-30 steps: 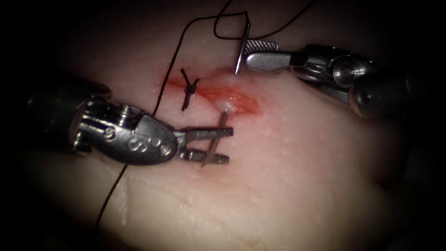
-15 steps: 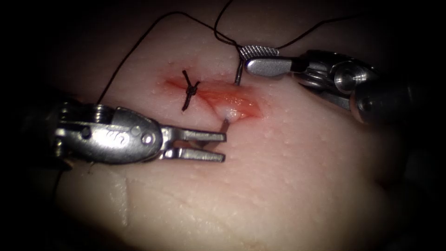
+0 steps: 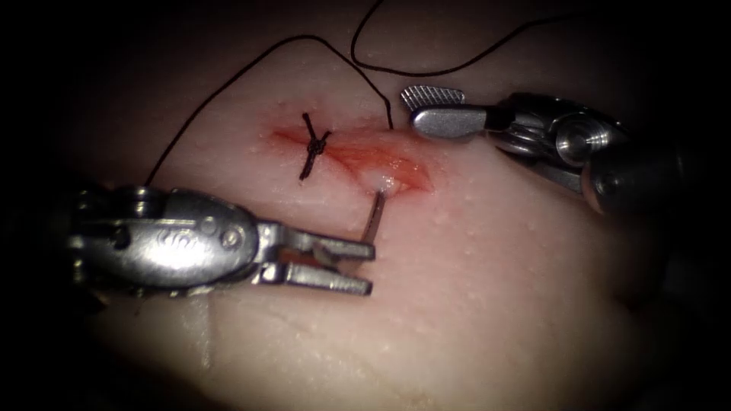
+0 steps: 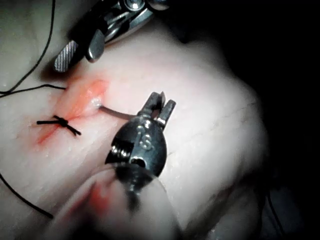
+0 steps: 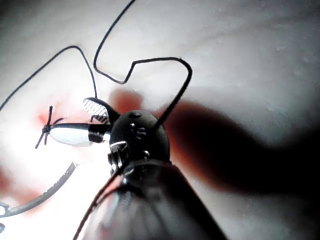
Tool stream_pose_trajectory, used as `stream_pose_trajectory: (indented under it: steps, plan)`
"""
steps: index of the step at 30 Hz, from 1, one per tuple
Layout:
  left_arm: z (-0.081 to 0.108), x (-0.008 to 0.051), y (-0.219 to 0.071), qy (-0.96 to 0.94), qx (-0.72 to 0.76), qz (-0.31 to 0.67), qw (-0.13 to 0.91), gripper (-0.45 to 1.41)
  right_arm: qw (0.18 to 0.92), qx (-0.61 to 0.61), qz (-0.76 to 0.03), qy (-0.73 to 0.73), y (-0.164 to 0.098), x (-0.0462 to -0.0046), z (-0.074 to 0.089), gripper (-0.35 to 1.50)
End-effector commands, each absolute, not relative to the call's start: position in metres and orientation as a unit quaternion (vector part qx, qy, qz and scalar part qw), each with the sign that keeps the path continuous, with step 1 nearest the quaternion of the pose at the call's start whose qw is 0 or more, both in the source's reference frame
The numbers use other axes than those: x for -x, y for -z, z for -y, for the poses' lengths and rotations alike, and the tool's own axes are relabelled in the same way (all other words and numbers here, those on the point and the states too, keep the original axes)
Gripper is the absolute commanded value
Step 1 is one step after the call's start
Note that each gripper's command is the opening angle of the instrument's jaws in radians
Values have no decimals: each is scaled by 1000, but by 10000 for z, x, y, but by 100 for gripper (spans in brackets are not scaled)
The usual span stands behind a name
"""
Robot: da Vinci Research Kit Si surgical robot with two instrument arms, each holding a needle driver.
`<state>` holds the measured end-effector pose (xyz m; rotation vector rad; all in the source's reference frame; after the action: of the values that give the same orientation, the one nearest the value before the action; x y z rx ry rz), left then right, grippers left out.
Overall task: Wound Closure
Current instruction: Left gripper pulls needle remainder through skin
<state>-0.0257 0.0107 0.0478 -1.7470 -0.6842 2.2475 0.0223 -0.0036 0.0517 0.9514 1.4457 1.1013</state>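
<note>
My left tool [image 3: 369, 268] sits lower left of centre in endoscope view, jaws parted, needle [image 3: 375, 215] running in between them. Needle is in the tissue [image 3: 495, 289]: its tip end sticks out of the near edge of the cut [image 3: 358, 156], centre frame, and slants down toward my left jaws. In left wrist view the same needle [image 4: 117, 113] curves from the cut to my left tool [image 4: 159, 105], jaws apart there too, contact w/ needle can't tell. My right tool [image 3: 426, 110] is upper right of centre, jaws spread, empty, just right of where thread [image 3: 228, 87] enters tissue at the far edge of the cut. Thread loops across upper frame. One tied stitch [image 3: 312, 148] crosses the cut left of the needle. Red fluid [image 3: 396, 171] along the cut.
</note>
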Motion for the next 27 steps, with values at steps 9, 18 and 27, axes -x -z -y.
stream_pose_trajectory:
  steps: [9, 18, 27]
  plan:
    - [-86, 258, -459, -738, 575, 317, 157, -45, 518, -401, -602, -457, -518, -224, 45, 91]
    - [-89, 252, -414, -738, 597, 289, 125, -45, 520, -400, -603, -454, -519, -220, 47, 96]
    - [-128, 247, -377, -763, 626, 143, 76, -45, 546, -373, -621, -421, -516, -206, 52, 86]
